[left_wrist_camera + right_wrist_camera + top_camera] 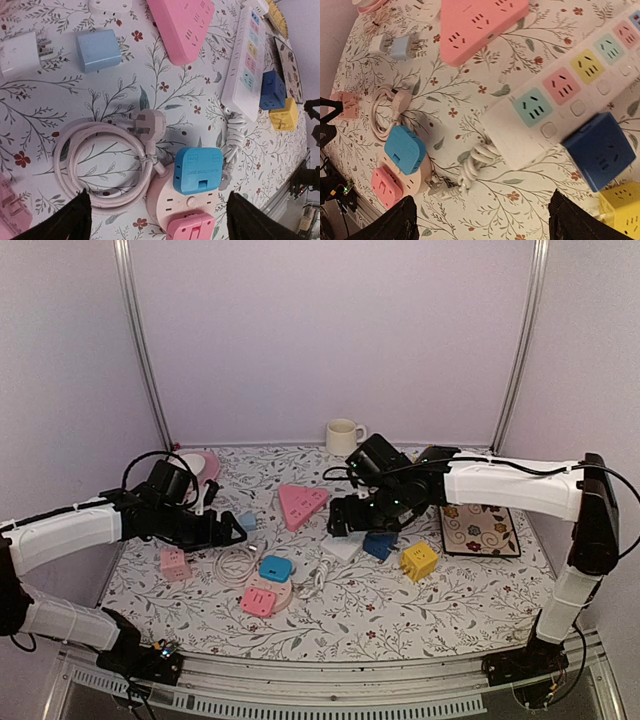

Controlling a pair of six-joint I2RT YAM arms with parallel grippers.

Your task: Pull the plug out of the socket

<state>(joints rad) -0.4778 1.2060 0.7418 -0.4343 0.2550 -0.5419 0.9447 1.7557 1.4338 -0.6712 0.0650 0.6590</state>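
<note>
A round pale pink socket (170, 195) lies on the flowered cloth with a sky-blue plug (198, 170) and a pink plug (191, 226) seated on it. In the top view this socket (285, 590) is at front centre, the sky-blue plug (275, 567) on its far side. My left gripper (157, 215) hangs open above it, its dark fingers (75, 217) on either side in the wrist view, touching nothing. My right gripper (485, 220) is open over the white power strip (555, 100). A dark blue cube plug (600, 150) lies off the strip at its edge.
A coiled pink cable (100, 165) lies next to the round socket. Around it are a pink triangular socket (300, 504), a yellow cube (419, 561), a small pink cube (174, 563) and a light blue adapter (98, 50). A mug (342, 436) and a patterned mat (480, 530) sit farther back.
</note>
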